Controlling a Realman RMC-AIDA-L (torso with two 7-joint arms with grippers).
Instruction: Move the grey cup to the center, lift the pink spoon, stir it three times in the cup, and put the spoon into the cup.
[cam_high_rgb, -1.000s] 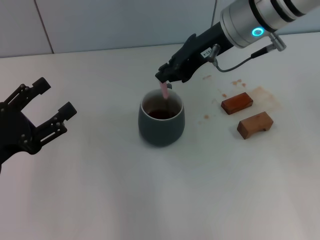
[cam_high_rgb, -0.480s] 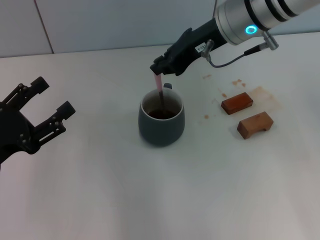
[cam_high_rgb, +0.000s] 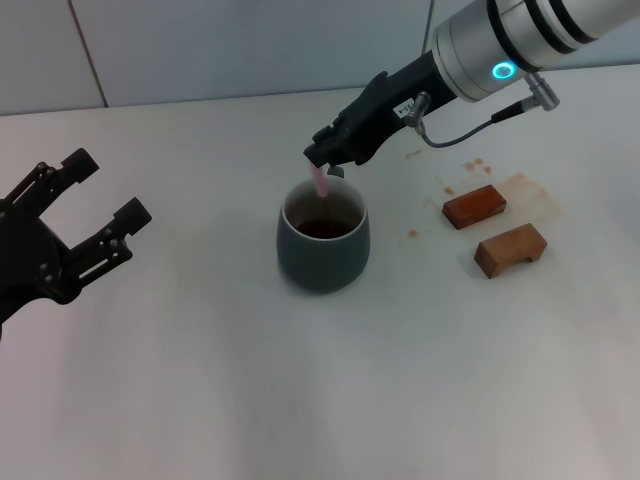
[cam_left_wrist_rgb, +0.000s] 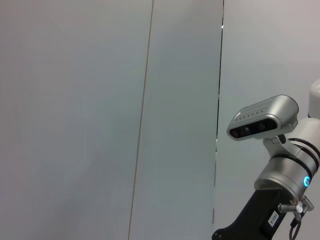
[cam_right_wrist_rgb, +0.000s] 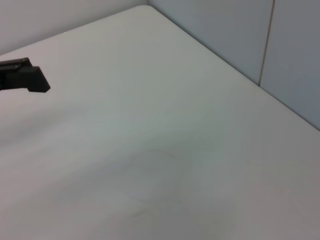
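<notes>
Left gripper (cam_high_rgb: 90, 215) sits idle with its fingers spread, well off to the side of the grey cup (cam_high_rgb: 322, 243), which already looks centred. Just behind the cup, the right gripper (cam_high_rgb: 322, 160) is pinching the pink spoon (cam_high_rgb: 320, 183) by its handle, hanging down into the cup, so I'd guess it's mid-stir with the drop-in left to do. The spoon's bowl is hidden inside the cup, so no telling how many stirs are done.

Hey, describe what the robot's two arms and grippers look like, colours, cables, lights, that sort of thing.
The right arm is silver with black bands and a glowing cyan ring light; a thin grey cable loops beside its black wrist. Its right gripper is black with a small white label. The left gripper is a black open-frame two-finger claw.
</notes>
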